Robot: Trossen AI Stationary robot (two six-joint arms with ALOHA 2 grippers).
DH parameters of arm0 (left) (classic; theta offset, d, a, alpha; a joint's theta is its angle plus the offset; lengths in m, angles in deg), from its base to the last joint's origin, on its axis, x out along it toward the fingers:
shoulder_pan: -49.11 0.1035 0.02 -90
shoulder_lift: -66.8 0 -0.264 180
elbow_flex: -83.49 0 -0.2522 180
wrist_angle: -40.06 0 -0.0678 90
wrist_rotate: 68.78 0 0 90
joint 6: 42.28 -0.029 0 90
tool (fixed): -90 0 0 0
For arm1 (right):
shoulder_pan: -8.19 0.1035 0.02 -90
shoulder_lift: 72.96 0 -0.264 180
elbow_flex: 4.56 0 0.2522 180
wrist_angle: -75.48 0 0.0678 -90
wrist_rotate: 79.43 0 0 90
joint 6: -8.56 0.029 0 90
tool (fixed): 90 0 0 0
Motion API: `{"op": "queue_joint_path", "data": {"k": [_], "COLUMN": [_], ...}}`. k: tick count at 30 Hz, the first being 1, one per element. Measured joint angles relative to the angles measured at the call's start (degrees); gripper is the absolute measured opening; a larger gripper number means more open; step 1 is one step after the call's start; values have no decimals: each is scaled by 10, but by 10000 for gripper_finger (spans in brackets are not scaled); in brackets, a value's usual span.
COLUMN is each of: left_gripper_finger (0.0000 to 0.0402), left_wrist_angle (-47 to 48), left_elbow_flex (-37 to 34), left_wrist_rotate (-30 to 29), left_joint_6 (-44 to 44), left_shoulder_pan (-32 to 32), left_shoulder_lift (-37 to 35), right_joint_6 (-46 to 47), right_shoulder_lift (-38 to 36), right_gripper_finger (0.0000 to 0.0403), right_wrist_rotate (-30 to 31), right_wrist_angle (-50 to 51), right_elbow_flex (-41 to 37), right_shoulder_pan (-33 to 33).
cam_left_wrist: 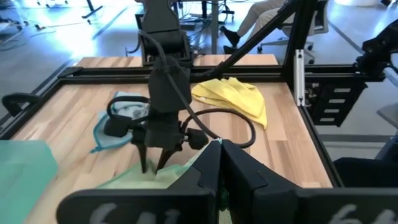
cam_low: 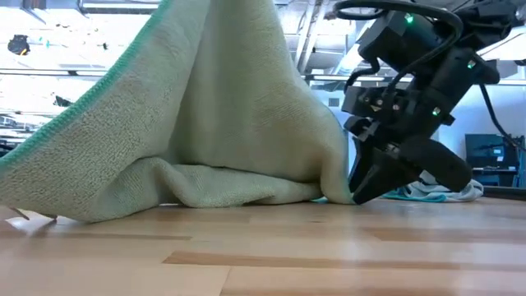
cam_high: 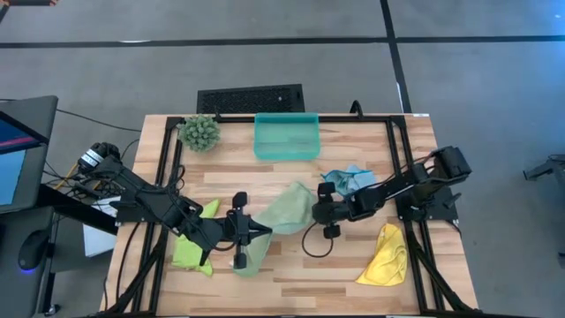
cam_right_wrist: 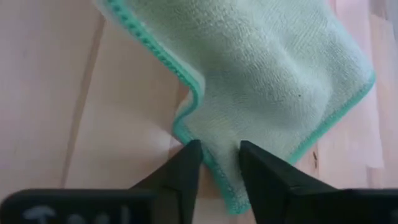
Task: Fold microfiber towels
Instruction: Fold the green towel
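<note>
The sage towel (cam_high: 284, 216) lies mid-desk (cam_high: 353, 274), one end lifted into a peak and the rest draped on the wood. It looks light, limp and slightly grippy; my guess is it will sag wherever unsupported, so the stitched edge or a corner is the place to pinch. The left gripper (cam_high: 240, 231) has its jaws pressed together on the raised end. The right gripper (cam_right_wrist: 219, 163) sits low at the opposite corner, jaws part-spread astride the hem, fingertips (cam_right_wrist: 189, 157) touching cloth but not clamping it.
</note>
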Motion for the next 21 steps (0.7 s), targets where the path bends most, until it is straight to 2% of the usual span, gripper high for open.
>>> {"op": "queue_joint_path", "data": {"k": [8, 10, 14, 17, 21], "left_gripper_finger": [0, 0, 0, 0, 0], "left_wrist_angle": [4, 11, 31, 41, 43], "left_elbow_flex": [0, 0, 0, 0, 11], "left_wrist_rotate": [-24, -46, -121, -187, -323], "left_joint_6": [-4, -15, -32, -35, -71], "left_shoulder_pan": [-9, -18, -41, -57, -86], "left_shoulder_lift": [0, 0, 0, 0, 0], "right_joint_6": [5, 29, 86, 105, 115], "right_shoulder_lift": [-78, -106, -161, -202, -266], "right_gripper_finger": [18, 10, 25, 18, 8], "right_wrist_rotate": [15, 16, 19, 19, 22], "right_wrist_angle": [84, 123, 183, 214, 219], "right_elbow_flex": [-7, -6, -6, -6, -1], "right_shoulder_pan": [0, 3, 27, 63, 123]}}
